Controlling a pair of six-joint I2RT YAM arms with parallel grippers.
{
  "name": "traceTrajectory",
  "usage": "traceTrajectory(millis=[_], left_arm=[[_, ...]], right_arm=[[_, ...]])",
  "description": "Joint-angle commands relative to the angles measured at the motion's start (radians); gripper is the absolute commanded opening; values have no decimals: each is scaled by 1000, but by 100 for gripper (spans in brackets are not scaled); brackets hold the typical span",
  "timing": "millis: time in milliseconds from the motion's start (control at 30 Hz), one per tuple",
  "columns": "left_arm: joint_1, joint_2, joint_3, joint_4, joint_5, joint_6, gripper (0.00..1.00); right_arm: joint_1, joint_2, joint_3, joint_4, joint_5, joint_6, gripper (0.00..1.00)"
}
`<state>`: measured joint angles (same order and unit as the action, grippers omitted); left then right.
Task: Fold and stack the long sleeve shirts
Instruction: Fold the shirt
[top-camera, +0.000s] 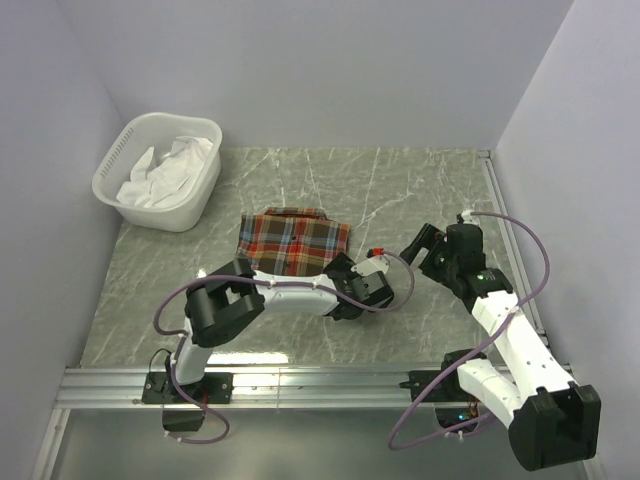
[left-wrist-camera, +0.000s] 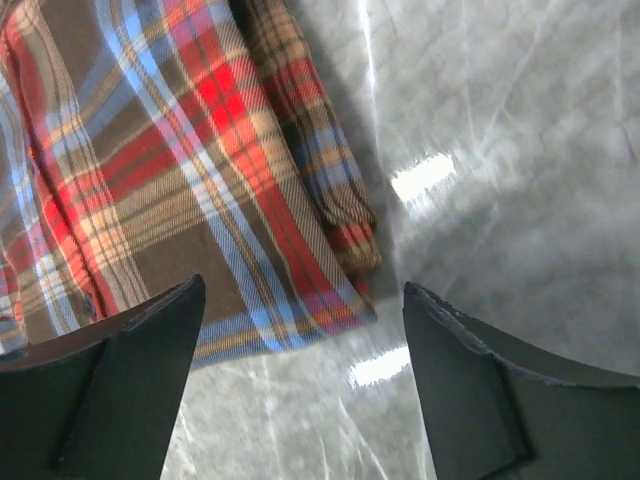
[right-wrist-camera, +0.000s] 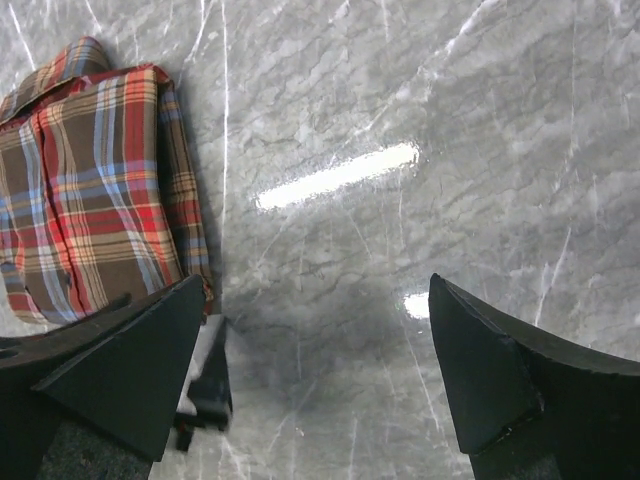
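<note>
Grey marble table (top-camera: 420, 180) w/ lilac walls; white basket (top-camera: 200, 195) back-left, white cloth (top-camera: 165, 170) inside. Plaid shirt (top-camera: 292, 240) lies folded flat mid-table (soft, light, prob. floppy, so I'd pinch a doubled edge, not one layer). Left gripper (left-wrist-camera: 300, 300) hovers over its corner, jaws wide, nothing held. Right gripper (right-wrist-camera: 315, 290) over bare table beside shirt, also spread, empty.

Plaid shirt (top-camera: 292, 242) lies flat, seemingly folded.
</note>
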<state>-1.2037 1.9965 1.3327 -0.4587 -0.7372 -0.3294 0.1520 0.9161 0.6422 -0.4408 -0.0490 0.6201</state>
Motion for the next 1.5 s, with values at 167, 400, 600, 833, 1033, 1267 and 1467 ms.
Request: traceTrajectory(millis=[167,400,600,833,1033,1267,1467], left_arm=[[7,102,60,-1,-139,58,73],[27,61,19,23,-105,32,21],[67,-106,-62,80,5,-36,2],[102,-245,-139,126,133,-88,0],[115,-255,-152,121,170,-109,1],[128,-255,-156,124,194,-119,0],[131,-257,-150,127,216,-131,1]], right_arm=[[-15,-10,-33,80,-63,20,99],[-17,75,-75,243,-184,66,99],[-19,272,-110,519,-417,190,100],[38,486,-102,778,-503,329,100],[121,681,-69,1028,-531,457,100],[213,828,-1,1140,-474,549,100],[277,915,66,1113,-450,566,100]])
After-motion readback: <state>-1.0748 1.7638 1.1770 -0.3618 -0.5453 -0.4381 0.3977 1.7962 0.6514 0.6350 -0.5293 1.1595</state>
